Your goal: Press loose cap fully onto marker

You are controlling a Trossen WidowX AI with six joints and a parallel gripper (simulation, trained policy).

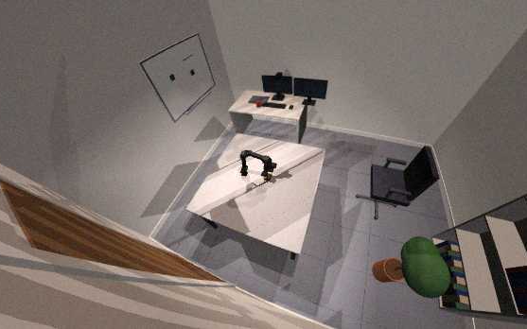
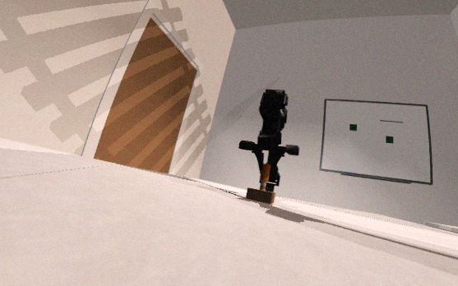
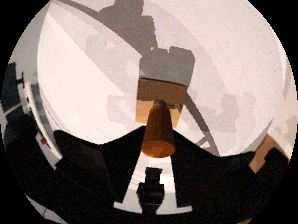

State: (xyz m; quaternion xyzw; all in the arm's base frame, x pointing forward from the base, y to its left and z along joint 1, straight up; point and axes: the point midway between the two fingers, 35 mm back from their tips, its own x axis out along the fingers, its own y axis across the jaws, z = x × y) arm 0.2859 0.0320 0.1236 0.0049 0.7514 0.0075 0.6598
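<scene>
My gripper (image 1: pixel 267 173) (image 2: pixel 266 168) (image 3: pixel 157 131) points down and is shut on the orange cap (image 2: pixel 265 174) (image 3: pixel 159 137). The brown holder block (image 1: pixel 268 178) (image 2: pixel 260 196) (image 3: pixel 161 91) sits on the table straight below. The grey marker (image 2: pixel 263 186) stands upright in the block, and only a short length shows between cap and block. The cap is upright in line with the marker, its lower end at or over the marker's top. In the wrist view the cap hides most of the marker. How far on the cap sits cannot be told.
The pale table (image 1: pixel 278 208) (image 2: pixel 139 230) bears the arm and block. A desk (image 1: pixel 242 105) with two monitors stands beyond it. An office chair (image 1: pixel 387 181) and a potted plant (image 1: pixel 425 267) stand on the floor to the side in the top view. Shadows cross the table.
</scene>
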